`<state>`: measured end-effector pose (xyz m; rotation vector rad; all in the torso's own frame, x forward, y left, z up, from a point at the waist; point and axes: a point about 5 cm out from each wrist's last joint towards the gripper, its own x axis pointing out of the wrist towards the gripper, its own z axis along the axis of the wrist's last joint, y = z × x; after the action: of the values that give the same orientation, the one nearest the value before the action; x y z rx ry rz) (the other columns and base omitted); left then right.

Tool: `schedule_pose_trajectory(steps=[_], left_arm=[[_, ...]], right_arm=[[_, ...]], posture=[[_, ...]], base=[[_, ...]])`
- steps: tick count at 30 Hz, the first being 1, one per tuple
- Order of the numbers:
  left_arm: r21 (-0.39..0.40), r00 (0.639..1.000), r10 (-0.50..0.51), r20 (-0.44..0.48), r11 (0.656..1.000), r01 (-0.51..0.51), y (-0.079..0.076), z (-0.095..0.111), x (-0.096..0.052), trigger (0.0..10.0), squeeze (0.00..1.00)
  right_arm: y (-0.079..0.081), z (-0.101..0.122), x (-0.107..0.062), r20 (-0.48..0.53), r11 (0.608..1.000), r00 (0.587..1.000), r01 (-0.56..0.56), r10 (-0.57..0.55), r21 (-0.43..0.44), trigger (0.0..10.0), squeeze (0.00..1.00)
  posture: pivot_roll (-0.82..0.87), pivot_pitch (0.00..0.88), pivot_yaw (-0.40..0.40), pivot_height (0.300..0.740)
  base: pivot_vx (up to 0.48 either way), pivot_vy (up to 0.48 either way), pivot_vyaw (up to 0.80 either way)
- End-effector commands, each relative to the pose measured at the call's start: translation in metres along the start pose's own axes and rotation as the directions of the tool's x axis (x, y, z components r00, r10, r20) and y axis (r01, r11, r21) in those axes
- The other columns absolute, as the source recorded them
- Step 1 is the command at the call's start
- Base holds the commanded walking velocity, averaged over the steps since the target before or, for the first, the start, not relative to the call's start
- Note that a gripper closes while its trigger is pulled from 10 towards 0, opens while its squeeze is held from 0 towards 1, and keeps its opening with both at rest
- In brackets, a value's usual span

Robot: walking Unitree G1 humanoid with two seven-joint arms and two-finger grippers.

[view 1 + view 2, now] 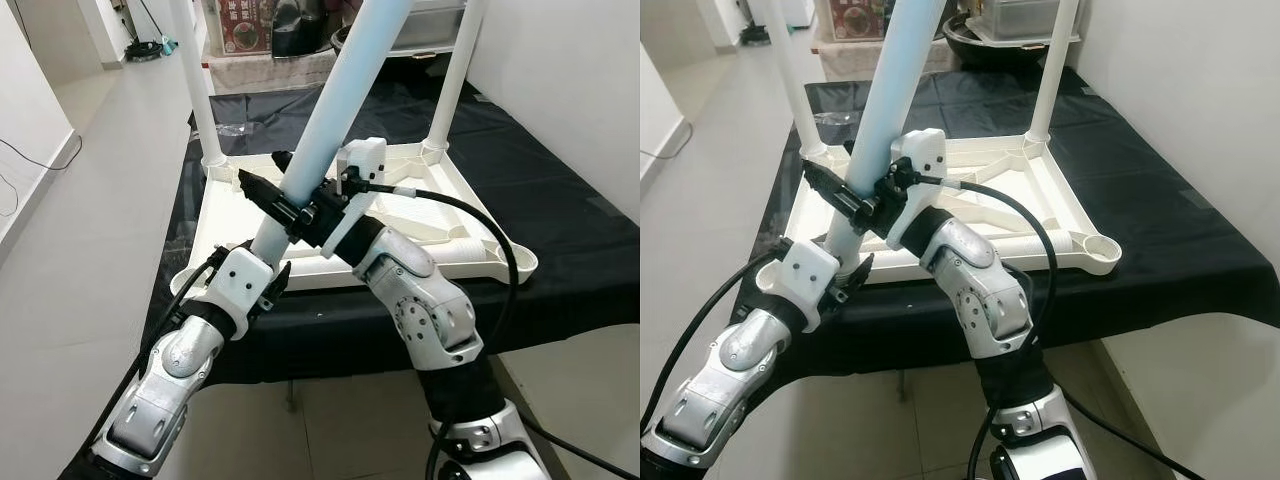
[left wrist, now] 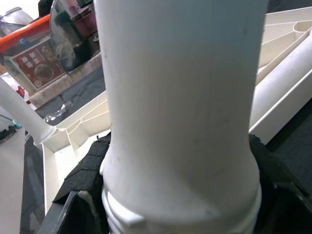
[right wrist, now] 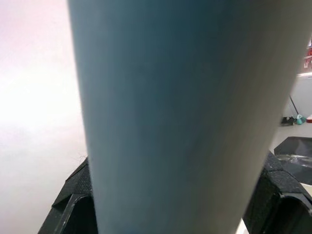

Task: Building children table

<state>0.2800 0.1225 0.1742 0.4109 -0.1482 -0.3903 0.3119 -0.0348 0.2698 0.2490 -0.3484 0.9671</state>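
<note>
A white children's table top (image 1: 440, 195) lies upside down on a black-covered table. Two white legs stand upright in its far corners, one on the left (image 1: 195, 80) and one on the right (image 1: 455, 70). A third, pale blue-white leg (image 1: 330, 110) leans steeply over the near-left corner. My left gripper (image 1: 268, 262) is shut on its ribbed lower end (image 2: 180, 195), black pads (image 2: 83, 175) pressed against it. My right gripper (image 1: 270, 175) is shut on the same leg a little higher, one pad (image 3: 73, 195) at its side.
Another white tube (image 1: 455, 250) lies inside the table top near its front edge. The near-right corner socket (image 1: 520, 262) is open. Boxes and a dark bowl (image 1: 290, 25) crowd the back. Pale floor (image 1: 100, 200) runs along the left, a wall on the right.
</note>
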Motion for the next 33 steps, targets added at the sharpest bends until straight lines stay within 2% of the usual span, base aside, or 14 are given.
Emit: schedule_pose_trajectory(steps=[1, 3, 4, 18, 20, 25, 26, 33], left_arm=[[0.015, 0.998, -0.065, -0.001, 0.998, 0.065, -0.012, -0.003, -0.002, 10.0, 0.00], [0.014, 0.998, -0.065, -0.001, 0.998, 0.065, -0.012, -0.003, -0.002, 10.0, 0.00], [0.014, 0.998, -0.064, -0.001, 0.998, 0.064, -0.011, -0.003, -0.002, 10.0, 0.00], [0.028, 0.998, -0.057, 0.010, 0.998, 0.057, -0.007, -0.002, 0.000, 10.0, 0.00], [-0.009, 0.998, -0.058, -0.003, 0.998, 0.058, -0.008, -0.003, 0.000, 10.0, 0.00], [-0.015, 0.998, -0.062, -0.009, 0.998, 0.062, -0.009, -0.004, 0.001, 10.0, 0.00], [-0.024, 0.998, -0.060, -0.014, 0.998, 0.060, -0.009, -0.005, 0.000, 10.0, 1.00], [0.002, 0.998, -0.016, -0.053, 1.000, 0.016, 0.004, -0.013, -0.005, 10.0, 1.00]], right_arm=[[0.009, 0.003, 0.007, 0.006, 0.999, 0.999, -0.043, 0.043, -0.004, 10.0, 0.00], [0.009, 0.003, 0.007, 0.006, 0.999, 0.999, -0.044, 0.044, -0.002, 10.0, 0.00], [0.010, 0.002, 0.007, 0.005, 0.999, 0.999, -0.048, 0.048, 0.003, 0.0, 0.00], [0.017, -0.005, 0.005, -0.005, 0.998, 0.998, -0.068, 0.068, 0.012, 0.0, 0.00], [0.015, -0.007, 0.005, -0.008, 0.998, 0.998, -0.062, 0.062, 0.016, 0.0, 0.00], [0.013, -0.007, 0.004, -0.009, 0.998, 0.998, -0.054, 0.054, 0.020, 0.0, 0.00], [0.010, -0.006, 0.004, -0.007, 0.999, 0.999, -0.045, 0.045, 0.018, 0.0, 0.00], [-0.004, 0.002, 0.003, 0.015, 1.000, 1.000, 0.006, -0.005, -0.010, 0.0, 0.00]], posture=[[-0.04, 0.077, 0.011, 0.740], [-0.04, 0.077, 0.011, 0.740], [-0.04, 0.077, 0.011, 0.740], [-0.04, 0.066, 0.013, 0.740], [-0.04, 0.062, 0.007, 0.740], [-0.06, 0.057, -0.003, 0.740], [-0.08, 0.061, 0.010, 0.740], [-0.08, 0.058, 0.031, 0.740]], base=[[0.000, 0.000, 0.00], [0.000, 0.000, 0.00], [0.000, 0.000, 0.00], [0.000, 0.000, 0.00], [0.000, 0.000, 0.00], [0.000, 0.000, 0.00], [0.000, 0.000, 0.00], [0.000, 0.000, 0.00]])
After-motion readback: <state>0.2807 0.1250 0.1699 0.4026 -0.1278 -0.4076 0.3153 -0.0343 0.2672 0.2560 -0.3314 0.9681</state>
